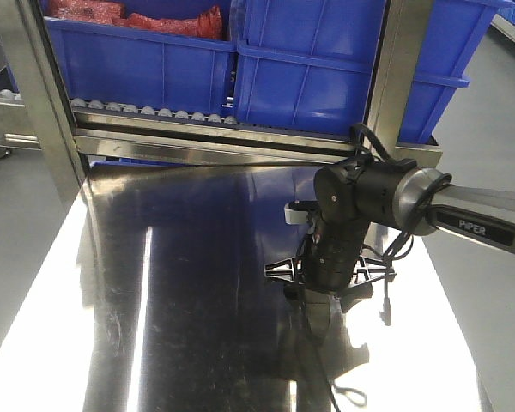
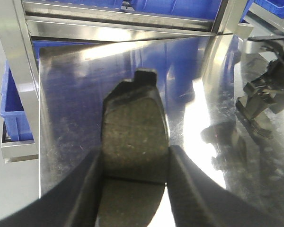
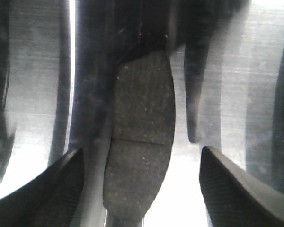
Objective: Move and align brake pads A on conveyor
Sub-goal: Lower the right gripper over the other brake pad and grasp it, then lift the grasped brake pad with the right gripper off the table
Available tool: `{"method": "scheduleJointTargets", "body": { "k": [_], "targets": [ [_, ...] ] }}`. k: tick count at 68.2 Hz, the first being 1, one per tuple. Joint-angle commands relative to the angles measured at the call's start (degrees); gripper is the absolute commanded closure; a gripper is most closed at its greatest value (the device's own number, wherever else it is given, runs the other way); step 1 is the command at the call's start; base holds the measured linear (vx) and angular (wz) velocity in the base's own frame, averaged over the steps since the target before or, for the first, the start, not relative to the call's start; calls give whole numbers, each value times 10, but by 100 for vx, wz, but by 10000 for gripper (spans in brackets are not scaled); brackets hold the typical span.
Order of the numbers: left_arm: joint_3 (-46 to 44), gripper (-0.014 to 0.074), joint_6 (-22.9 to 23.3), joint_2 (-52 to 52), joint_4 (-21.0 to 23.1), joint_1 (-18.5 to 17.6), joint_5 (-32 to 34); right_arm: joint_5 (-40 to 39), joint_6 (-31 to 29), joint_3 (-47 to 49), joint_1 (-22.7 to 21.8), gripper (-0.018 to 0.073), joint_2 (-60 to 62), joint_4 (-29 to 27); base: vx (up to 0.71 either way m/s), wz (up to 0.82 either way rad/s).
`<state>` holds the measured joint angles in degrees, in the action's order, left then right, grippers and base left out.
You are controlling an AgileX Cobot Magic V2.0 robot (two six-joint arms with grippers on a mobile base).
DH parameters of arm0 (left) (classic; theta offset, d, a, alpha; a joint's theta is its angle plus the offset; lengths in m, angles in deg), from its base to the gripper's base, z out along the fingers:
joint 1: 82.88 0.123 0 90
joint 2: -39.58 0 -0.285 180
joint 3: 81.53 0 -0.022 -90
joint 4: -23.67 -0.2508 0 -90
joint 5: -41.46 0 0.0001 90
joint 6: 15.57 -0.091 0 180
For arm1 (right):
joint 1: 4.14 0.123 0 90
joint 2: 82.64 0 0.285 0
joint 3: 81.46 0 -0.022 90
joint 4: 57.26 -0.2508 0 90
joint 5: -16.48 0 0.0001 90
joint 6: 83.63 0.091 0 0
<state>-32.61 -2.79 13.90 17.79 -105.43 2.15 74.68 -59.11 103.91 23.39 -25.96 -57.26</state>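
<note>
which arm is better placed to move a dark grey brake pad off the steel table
Likely right: left gripper is shut on one dark grey brake pad; right gripper open around another pad.

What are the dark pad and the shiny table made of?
The brake pad looks like rough, matte, speckled dark grey friction material, likely a pressed composite. The table looks like polished steel: it mirrors the blue bins and shows fine scratches.
</note>
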Motion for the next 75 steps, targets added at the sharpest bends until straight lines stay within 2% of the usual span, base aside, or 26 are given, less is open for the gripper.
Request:
{"method": "scheduleJointTargets", "body": {
  "k": [1,15,28,35,50,60,75],
  "targets": [
    [-16,603,3,-4,0,-3,52,-4,-5,25,-1,62,19,4,0,0],
    [-16,603,3,-4,0,-3,52,-3,-6,34,-2,119,2,5,0,0],
    [-16,603,3,-4,0,-3,52,-2,-9,34,-2,216,-11,6,0,0],
    [-16,603,3,-4,0,-3,52,-14,-10,34,-2,305,-8,25,0,0],
    [-16,603,3,-4,0,-3,52,-19,-23,30,0,575,24,37,0,0],
    [-16,603,3,-4,0,-3,52,-19,-55,24,0,571,65,36,0,0],
    [-16,603,3,-4,0,-3,52,-88,-48,-50,-2,566,179,71,0,0]
  ]
}}
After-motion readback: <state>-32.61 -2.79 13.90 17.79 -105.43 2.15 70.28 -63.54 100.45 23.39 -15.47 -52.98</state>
